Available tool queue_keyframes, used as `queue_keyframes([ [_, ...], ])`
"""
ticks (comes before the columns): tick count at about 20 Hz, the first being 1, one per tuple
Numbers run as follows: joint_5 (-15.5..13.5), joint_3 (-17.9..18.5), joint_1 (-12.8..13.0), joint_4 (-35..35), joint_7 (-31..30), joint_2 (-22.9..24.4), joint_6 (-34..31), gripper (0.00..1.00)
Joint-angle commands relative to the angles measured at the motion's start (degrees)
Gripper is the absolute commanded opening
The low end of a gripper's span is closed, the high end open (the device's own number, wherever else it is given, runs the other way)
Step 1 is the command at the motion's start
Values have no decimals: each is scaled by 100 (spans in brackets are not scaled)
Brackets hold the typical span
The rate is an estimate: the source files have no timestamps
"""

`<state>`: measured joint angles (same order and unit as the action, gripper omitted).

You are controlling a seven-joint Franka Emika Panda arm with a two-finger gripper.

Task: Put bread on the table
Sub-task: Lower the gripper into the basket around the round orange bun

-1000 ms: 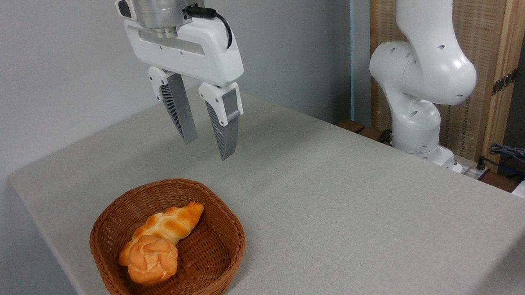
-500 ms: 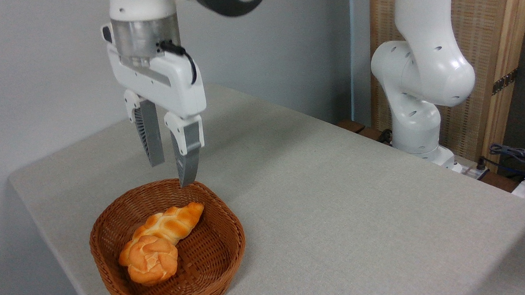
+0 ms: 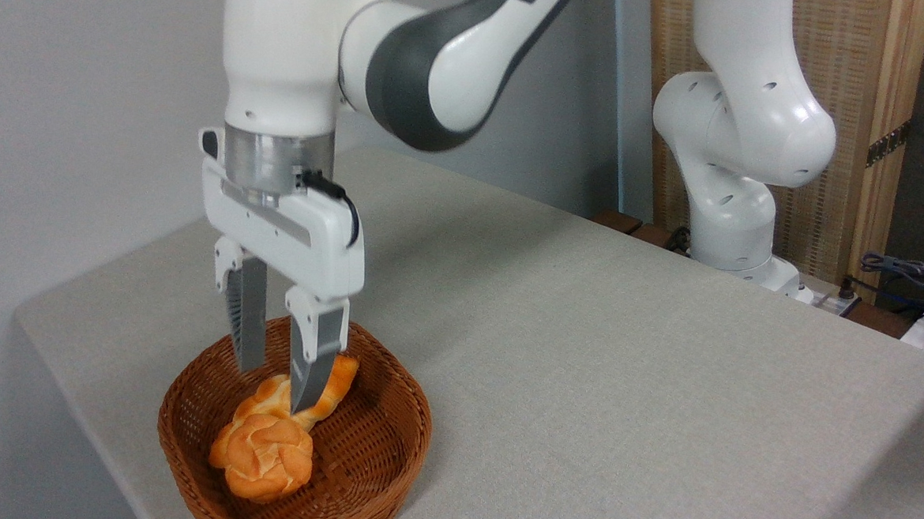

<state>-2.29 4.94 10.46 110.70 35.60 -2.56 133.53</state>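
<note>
Two breads sit in the basket (image 3: 363, 486) near the table's (image 3: 595, 379) front-left corner, gripper dipping in.

Nearest is the bread (image 3: 263, 458), a round bun, touching the braided loaf (image 3: 322, 389) behind it. Gripper (image 3: 273, 384) has dropped from above the rim, fingers apart still above the breads, nothing held. Loads of bare tabletop to the right and back.

Woven wicker basket (image 3: 378, 462); matt speckled table (image 3: 595, 379).
</note>
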Motion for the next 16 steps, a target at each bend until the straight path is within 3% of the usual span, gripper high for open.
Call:
queue_keyframes([
  [1,-8,191,9,13,88,-332,726,100],
  [6,-8,86,18,13,88,-684,919,100],
  [9,-122,16,18,4,53,-781,955,100],
  [12,-447,7,18,4,52,-790,955,100],
  [14,-448,-55,18,4,52,-790,955,100],
  [15,-448,-55,18,4,79,-798,964,97],
  [16,-457,-55,18,4,79,-799,964,84],
])
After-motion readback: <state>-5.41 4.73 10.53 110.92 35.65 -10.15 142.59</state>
